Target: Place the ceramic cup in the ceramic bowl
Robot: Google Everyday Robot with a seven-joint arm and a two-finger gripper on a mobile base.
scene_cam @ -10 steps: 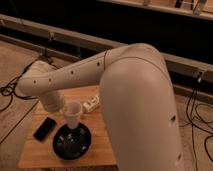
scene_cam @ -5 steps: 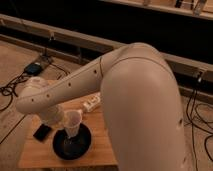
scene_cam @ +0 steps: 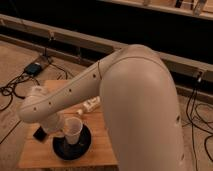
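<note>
The white ceramic cup [scene_cam: 73, 129] is upright over the middle of the black ceramic bowl [scene_cam: 59, 148], with its base down inside the bowl's rim. The bowl sits on the front part of the small wooden table [scene_cam: 36, 154]. My gripper [scene_cam: 63, 131] is at the cup's left side, under the arm's white wrist [scene_cam: 42, 107], and is shut on the cup. I cannot tell whether the cup's base touches the bowl's floor.
A flat black phone [scene_cam: 39, 134] lies left of the bowl. A small white bottle [scene_cam: 90, 105] lies on the table behind the cup. My large white arm [scene_cam: 140, 100] covers the table's right side. Cables and a box [scene_cam: 34, 68] lie on the floor at left.
The cup has come down with the gripper, from above the bowl into it. The wrist has swung lower and toward the front.
</note>
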